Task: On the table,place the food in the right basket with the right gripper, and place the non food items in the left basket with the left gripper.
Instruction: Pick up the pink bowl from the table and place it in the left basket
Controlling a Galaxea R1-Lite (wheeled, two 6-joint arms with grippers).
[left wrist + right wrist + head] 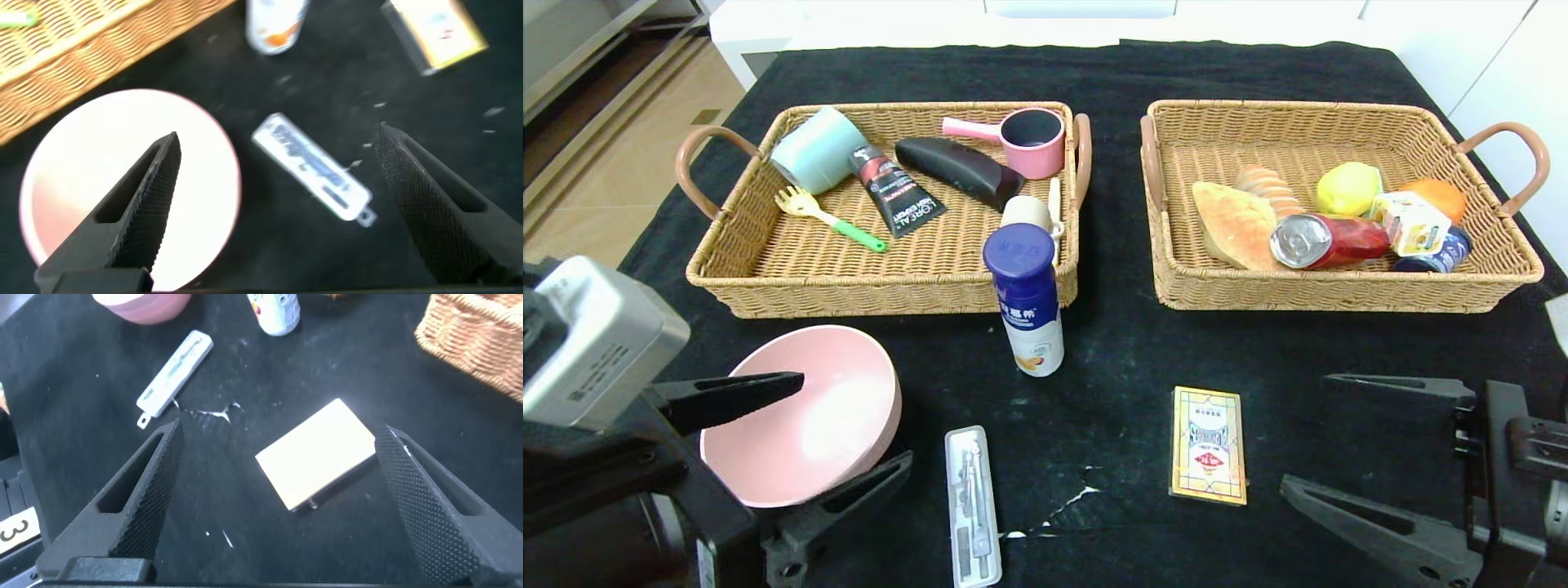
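Left pincer [805, 433] spread wide over pink bowl [800, 425]: light, stiff, slippery; best pinched across rim.

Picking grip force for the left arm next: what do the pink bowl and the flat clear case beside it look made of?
Pink bowl: probably matte plastic or melamine, given its soft even sheen and thick rim. Clear case: likely thin, rigid, translucent plastic, since the tools inside show through the lid. Left gripper hangs open over the bowl.

A black cloth [1111, 73] covers the worktop, white cabinets [1045, 20] and tiled floor [621, 147] far beyond both grippers.
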